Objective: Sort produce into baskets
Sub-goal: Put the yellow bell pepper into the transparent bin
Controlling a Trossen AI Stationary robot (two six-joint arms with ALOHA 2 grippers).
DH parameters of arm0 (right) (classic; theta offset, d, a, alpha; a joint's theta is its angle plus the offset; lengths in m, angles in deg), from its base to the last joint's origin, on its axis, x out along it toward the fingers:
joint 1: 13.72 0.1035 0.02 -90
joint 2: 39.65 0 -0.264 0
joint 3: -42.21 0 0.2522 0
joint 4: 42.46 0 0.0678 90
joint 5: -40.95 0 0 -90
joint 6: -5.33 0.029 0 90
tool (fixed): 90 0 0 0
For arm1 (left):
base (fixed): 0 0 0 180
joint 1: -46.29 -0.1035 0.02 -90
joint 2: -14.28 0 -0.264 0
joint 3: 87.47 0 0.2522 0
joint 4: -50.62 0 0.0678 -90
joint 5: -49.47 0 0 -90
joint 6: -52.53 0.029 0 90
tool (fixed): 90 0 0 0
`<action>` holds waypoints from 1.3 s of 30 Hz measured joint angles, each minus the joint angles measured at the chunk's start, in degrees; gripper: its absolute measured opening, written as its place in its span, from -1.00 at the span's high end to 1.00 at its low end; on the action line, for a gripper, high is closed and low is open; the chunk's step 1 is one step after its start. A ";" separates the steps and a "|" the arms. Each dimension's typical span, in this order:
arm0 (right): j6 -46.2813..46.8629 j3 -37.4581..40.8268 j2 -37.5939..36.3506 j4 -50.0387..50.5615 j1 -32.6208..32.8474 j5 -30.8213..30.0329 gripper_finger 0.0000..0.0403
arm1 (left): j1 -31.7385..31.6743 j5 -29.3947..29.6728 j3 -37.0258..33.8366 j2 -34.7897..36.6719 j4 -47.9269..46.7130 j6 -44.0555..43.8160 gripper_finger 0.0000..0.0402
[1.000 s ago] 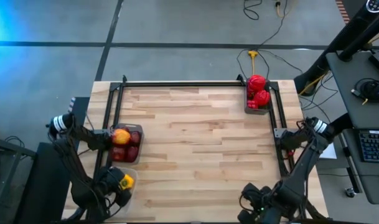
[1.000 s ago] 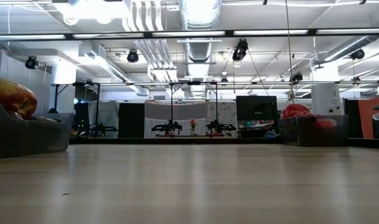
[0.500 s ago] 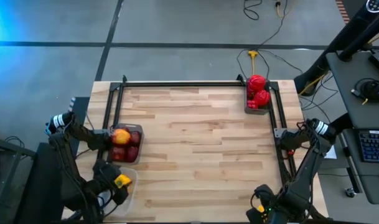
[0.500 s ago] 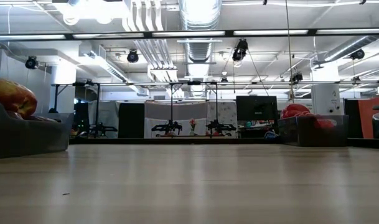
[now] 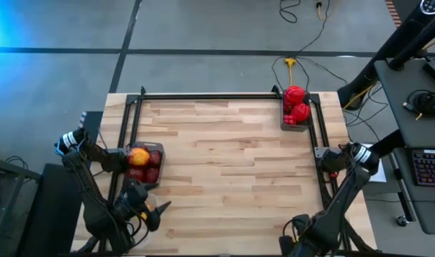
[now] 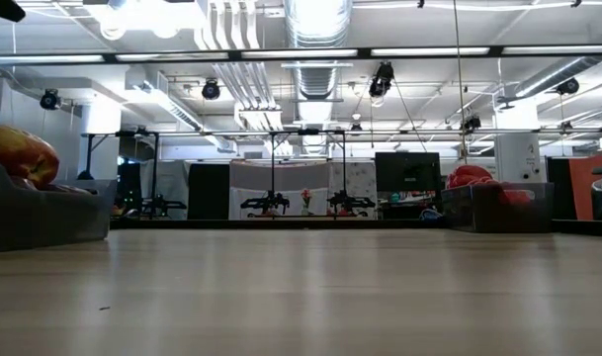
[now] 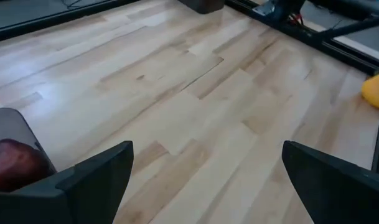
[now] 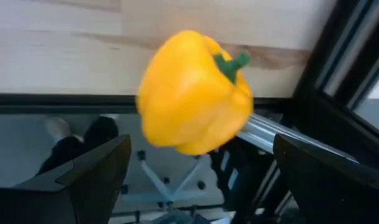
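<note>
My left gripper (image 5: 151,210) is open and empty at the table's near left; its wrist view (image 7: 208,163) looks across bare wood. A dark tray (image 5: 154,177) beside it holds an orange-red fruit (image 5: 138,156) and maroon ones. My right gripper (image 8: 203,143) is open at the near right edge, mostly under its own arm (image 5: 335,210) in the high view. A yellow pepper (image 8: 195,93) with a green stem sits between its fingers, clear of both; what it rests on I cannot tell. It also shows in the left wrist view (image 7: 377,91). A far-right tray (image 5: 296,123) holds red peppers (image 5: 296,103).
A black rail frame (image 5: 224,96) runs along the far, left and right sides of the wooden table (image 5: 231,171). The two trays also show in the low view, left (image 6: 34,213) and right (image 6: 498,208). The table's middle is bare wood.
My left gripper has moved a little toward the table's right over the near left corner, and the yellow pepper that showed at its fingers is now mostly hidden. My right arm has drawn back toward the near edge, its gripper sliding mostly out of the high view.
</note>
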 joint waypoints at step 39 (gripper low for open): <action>-8.78 -0.64 13.55 -10.68 -7.33 3.54 -0.91 | 2.17 -9.67 6.55 0.25 -2.47 4.98 -0.95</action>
